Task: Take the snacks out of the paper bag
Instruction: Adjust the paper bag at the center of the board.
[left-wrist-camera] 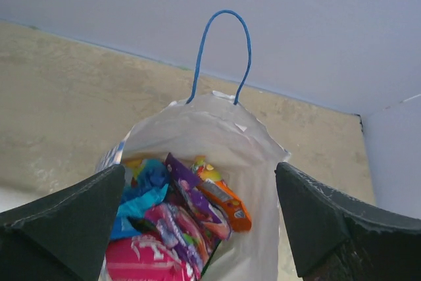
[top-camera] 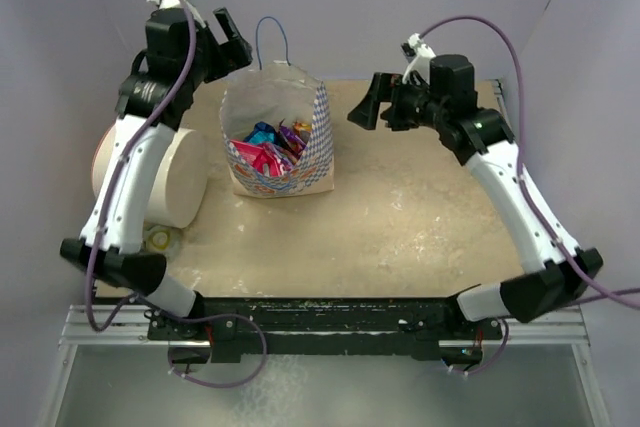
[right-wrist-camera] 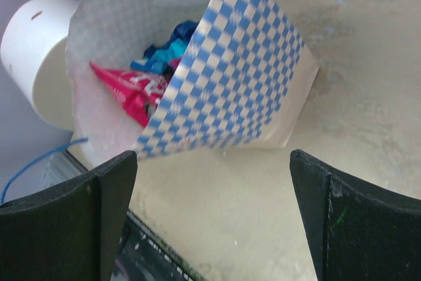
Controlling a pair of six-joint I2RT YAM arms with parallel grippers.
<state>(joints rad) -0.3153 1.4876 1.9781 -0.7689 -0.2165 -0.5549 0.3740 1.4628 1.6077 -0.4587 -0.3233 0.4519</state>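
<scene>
Snacks in small glossy foil packets point(top-camera: 268, 145), pink, purple, blue and orange, lie heaped on the bottom of the white paper gift bag with the blue-and-white checkered outside point(top-camera: 322, 135); every packet we can see is inside it. We find the bag standing upright with its mouth open on the far left part of the tan speckled tabletop point(top-camera: 430, 227), and 1 thin blue cord handle point(top-camera: 272, 37) rises in a loop from its far rim. A large white cylinder point(top-camera: 160, 179) lies on its side just left of the bag; we cannot tell whether the 2 touch. The left gripper point(top-camera: 228, 45) hangs above the bag's far left corner with its jaws spread wide and nothing between them, and its wrist camera looks at a slant into the cream interior onto the packets. The right gripper point(top-camera: 368, 102) hovers off the table to the right of the bag, clear of it, its jaws likewise set wide apart and empty, pointing toward the checkered side wall.
</scene>
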